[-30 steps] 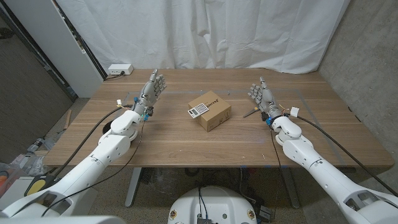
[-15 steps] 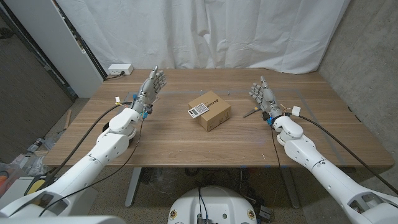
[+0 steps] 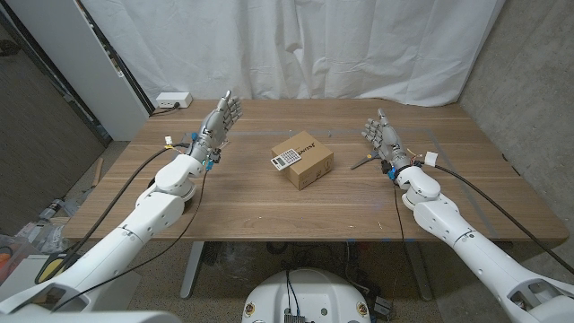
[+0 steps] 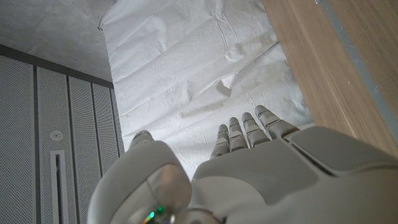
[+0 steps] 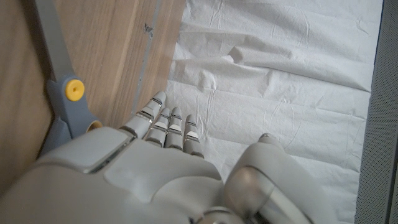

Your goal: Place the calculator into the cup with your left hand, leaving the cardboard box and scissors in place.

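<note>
One calculator [image 3: 284, 160] is what I see, lying face up on the top of the cardboard box [image 3: 303, 161], at the box's corner nearest my left arm. The box sits turned at an angle near the middle of the wooden table [image 3: 269, 202]. I cannot make out a cup on the table from where I am looking.

My left hand [image 3: 220, 124] is well off to the left of the box, apart from it, raised with its fingers [image 4: 242, 130] straight and lightly spread, holding nothing. In the left wrist view those fingers point toward the white curtain [image 3: 296, 45] that hangs beyond the table's far edge, and a strip of the tabletop runs alongside them.

My right hand [image 3: 380, 139] is well off to the right of the box, about as far away as the left one is on the other side. Its fingers [image 5: 166, 124] are also extended, close together, and it has hold of nothing.

The scissors [image 5: 62, 106] lie on the table just beside that right hand, on the side facing the box; in the right wrist view I see their grey blades and yellow pivot, and in the head view a dark tip pokes out toward the box.

A white power strip [image 3: 172, 100] sits at the table's far left corner, well beyond the box and near the curtain.
</note>
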You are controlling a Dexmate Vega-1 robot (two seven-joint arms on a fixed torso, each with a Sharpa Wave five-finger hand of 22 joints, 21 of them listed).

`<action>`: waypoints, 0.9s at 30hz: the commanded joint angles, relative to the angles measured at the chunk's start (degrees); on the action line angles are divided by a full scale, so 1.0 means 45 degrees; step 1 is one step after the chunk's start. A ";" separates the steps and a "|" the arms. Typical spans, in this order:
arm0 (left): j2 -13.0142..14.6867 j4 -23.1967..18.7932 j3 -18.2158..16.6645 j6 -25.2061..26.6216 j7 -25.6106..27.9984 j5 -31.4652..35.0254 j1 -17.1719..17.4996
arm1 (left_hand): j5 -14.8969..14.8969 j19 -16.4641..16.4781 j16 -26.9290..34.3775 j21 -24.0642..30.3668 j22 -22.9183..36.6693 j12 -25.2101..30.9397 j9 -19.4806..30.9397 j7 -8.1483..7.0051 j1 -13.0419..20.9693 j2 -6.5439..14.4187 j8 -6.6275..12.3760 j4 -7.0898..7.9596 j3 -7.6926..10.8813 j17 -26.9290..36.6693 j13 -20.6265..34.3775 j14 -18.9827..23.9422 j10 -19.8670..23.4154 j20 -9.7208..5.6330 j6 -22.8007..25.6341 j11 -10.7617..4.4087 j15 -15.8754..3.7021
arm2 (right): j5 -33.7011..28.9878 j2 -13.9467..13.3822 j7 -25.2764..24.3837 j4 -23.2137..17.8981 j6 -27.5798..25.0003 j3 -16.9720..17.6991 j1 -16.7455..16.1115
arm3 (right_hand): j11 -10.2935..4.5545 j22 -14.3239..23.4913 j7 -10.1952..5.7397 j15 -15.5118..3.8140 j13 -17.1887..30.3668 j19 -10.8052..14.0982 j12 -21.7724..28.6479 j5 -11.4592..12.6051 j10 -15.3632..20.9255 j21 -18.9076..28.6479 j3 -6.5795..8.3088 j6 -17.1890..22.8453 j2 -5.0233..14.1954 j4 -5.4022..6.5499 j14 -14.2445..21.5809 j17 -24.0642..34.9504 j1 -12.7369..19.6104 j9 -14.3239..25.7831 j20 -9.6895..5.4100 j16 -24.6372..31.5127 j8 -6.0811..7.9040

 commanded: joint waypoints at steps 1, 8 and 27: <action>0.0415 -0.1201 -0.0338 -0.0111 0.0692 0.0563 0.0670 | 0.0063 0.0104 0.0134 0.0103 0.0042 0.0128 0.0050 0.0041 0.0286 0.0023 0.0097 -0.0108 -0.0009 0.0019 0.0063 0.0294 0.0261 -0.0194 0.0182 0.0013 0.0007 | -0.0595 -0.0180 -0.0728 -0.0487 0.0003 -0.0031 -0.0222 | 0.0012 0.0045 0.0012 0.0011 0.0072 0.0164 0.0063 -0.0044 0.0122 -0.0001 0.0084 0.0190 0.0085 -0.0046 0.0201 0.0063 0.0065 0.0071 -0.0123 0.0050 0.0004; 0.0278 -0.1451 -0.0393 -0.0495 0.1186 0.1115 0.0959 | 0.0040 0.0311 0.0157 0.0159 0.0042 0.0167 0.0052 0.0051 0.0505 0.0120 0.0151 -0.0206 0.0051 0.0015 0.0063 0.0521 0.0496 -0.0166 0.0440 0.0049 0.0023 | -0.0224 -0.0072 -0.0375 -0.0411 0.0300 0.0119 -0.0282 | 0.0044 0.0046 0.0006 0.0024 0.0074 0.0193 0.0073 -0.0073 0.0201 -0.0009 0.0102 0.0261 0.0062 -0.0136 0.0246 0.0052 0.0164 0.0072 -0.0126 0.0037 0.0015; 0.0216 -0.2353 -0.0536 -0.1185 0.2241 0.2876 0.1756 | -0.0014 0.0758 0.0227 0.0246 0.0039 0.0234 0.0058 -0.0068 0.1036 0.0326 0.0240 -0.0448 0.0197 0.0013 0.0067 0.1150 0.1038 -0.0198 0.0990 -0.0086 -0.0157 | -0.0155 -0.0526 -0.0096 -0.1553 0.0590 0.0381 -0.0716 | 0.0021 0.0051 0.0028 0.0025 0.0077 0.0240 0.0036 -0.0140 0.0217 -0.0026 0.0102 0.0325 0.0035 -0.0227 0.0314 0.0054 0.0234 0.0075 -0.0101 0.0018 0.0001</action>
